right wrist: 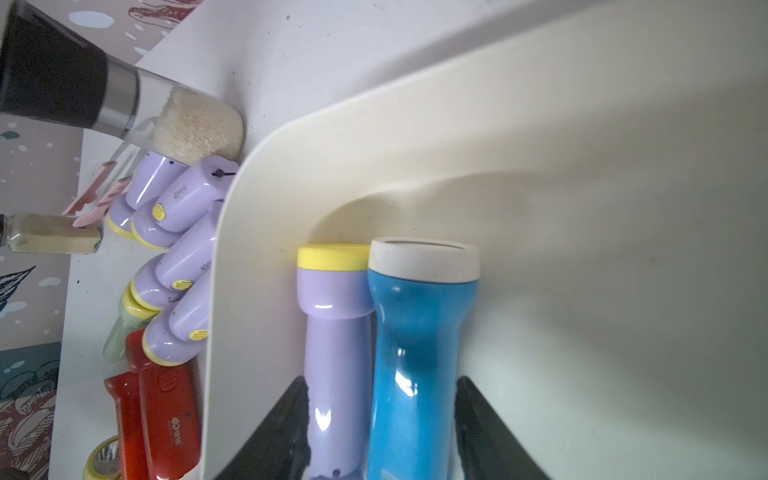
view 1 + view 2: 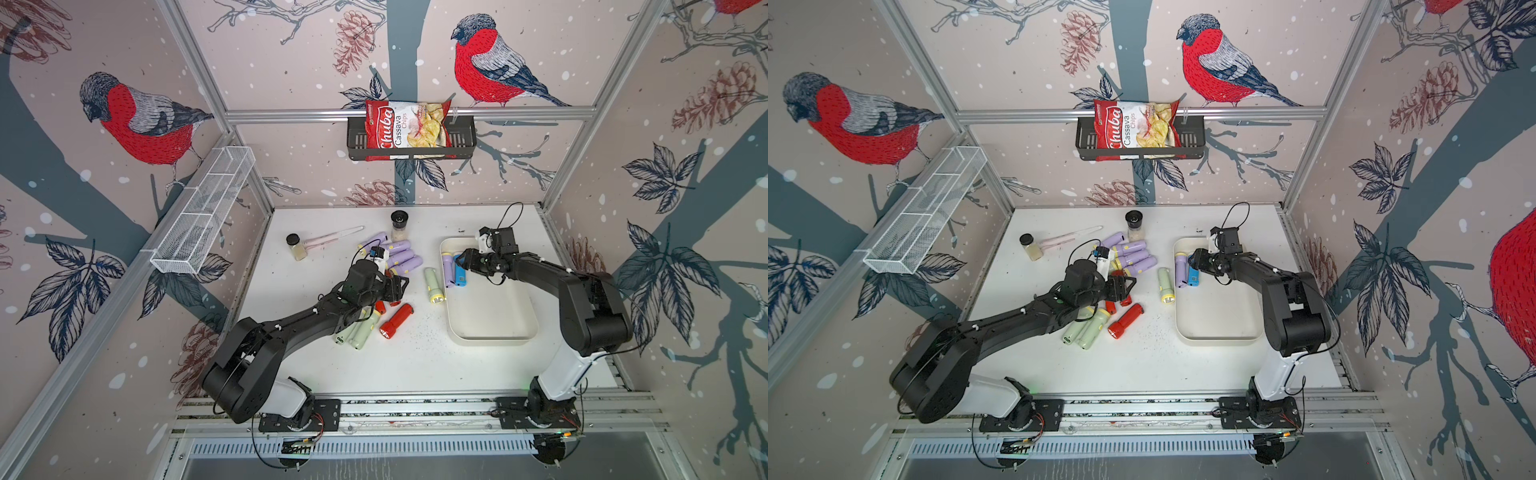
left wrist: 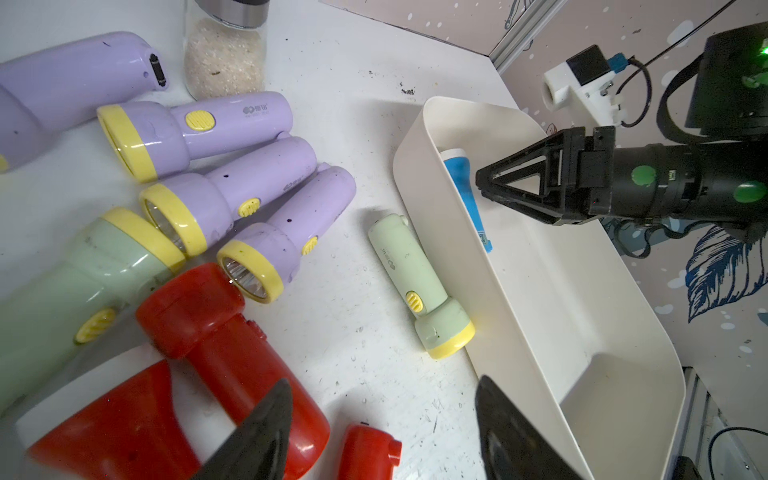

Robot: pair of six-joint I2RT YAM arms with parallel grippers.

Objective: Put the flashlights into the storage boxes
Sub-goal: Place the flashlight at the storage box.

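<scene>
The cream storage box (image 2: 490, 338) (image 2: 1221, 338) lies at the right of the table. A lilac flashlight (image 2: 448, 270) (image 1: 336, 353) and a blue one (image 2: 460, 276) (image 1: 415, 353) lie side by side in its far left corner. My right gripper (image 2: 459, 264) (image 1: 382, 386) is open and straddles both. My left gripper (image 2: 397, 286) (image 3: 384, 380) hangs open over red flashlights (image 3: 216, 324), holding nothing. Lilac flashlights (image 2: 399, 257) (image 3: 232, 124) are heaped behind it. A pale green flashlight (image 2: 433, 284) (image 3: 419, 282) lies against the box's outer wall (image 3: 436, 249). A red flashlight (image 2: 397, 321) and pale green ones (image 2: 361, 332) lie nearer the front.
Two clear jars with black lids (image 2: 399, 224) (image 2: 297, 247) and a pink tool (image 2: 332, 237) stand behind and to the left of the heap. A white wire basket (image 2: 203, 212) hangs on the left wall. A black shelf (image 2: 465, 137) with a chips bag hangs on the back wall.
</scene>
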